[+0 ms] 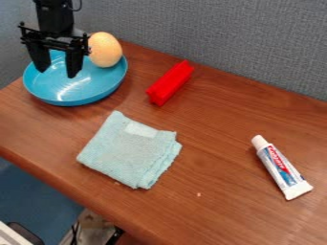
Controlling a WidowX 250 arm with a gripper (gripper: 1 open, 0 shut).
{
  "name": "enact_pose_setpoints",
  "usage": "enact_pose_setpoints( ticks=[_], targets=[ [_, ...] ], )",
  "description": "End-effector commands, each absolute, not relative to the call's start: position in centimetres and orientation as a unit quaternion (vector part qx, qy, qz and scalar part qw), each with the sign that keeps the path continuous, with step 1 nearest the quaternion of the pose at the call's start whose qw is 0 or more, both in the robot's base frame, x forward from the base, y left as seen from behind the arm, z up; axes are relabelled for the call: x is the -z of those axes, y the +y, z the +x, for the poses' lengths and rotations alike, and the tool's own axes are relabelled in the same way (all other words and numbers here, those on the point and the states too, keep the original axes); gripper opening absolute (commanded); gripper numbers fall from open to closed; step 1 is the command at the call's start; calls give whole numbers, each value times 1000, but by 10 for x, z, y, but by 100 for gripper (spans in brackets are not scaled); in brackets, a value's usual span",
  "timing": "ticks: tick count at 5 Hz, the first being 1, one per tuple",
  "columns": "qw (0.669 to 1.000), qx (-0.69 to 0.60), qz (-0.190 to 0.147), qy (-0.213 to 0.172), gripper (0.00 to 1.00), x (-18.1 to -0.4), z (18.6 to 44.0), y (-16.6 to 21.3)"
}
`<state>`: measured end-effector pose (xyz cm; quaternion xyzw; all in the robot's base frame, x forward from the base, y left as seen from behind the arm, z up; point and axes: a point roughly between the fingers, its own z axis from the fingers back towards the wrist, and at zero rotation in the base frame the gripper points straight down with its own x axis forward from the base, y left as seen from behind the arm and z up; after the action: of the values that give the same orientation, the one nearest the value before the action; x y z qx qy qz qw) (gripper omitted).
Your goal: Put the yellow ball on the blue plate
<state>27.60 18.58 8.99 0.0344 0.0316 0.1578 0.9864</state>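
Now the yellow ball [105, 50] on the blue plate [75, 88].

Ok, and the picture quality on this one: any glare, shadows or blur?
Camera view: soft pale sheen on the table; lighting even, no harsh shadows; the gripper is dark, with little detail; print on the tube too small to read reliably.
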Motion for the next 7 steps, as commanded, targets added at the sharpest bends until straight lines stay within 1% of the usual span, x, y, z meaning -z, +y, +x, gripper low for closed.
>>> enact_pose_setpoints(
  ticks=[1, 2, 3, 4, 5, 6, 7],
  targets=[
    [985, -164, 49, 9, 0, -102, 282, 196],
    [985, -163, 50, 9, 0, -101, 284, 196],
    [985, -164, 52, 10, 100, -100, 284, 197],
    [985, -165, 54, 10, 100, -99, 284, 197],
    [985, -165, 55, 10, 0, -98, 285, 198],
    [985, -165, 56, 10, 0, -97, 286, 198],
    [985, -163, 48, 11, 100, -97, 287, 196]
  ],
)
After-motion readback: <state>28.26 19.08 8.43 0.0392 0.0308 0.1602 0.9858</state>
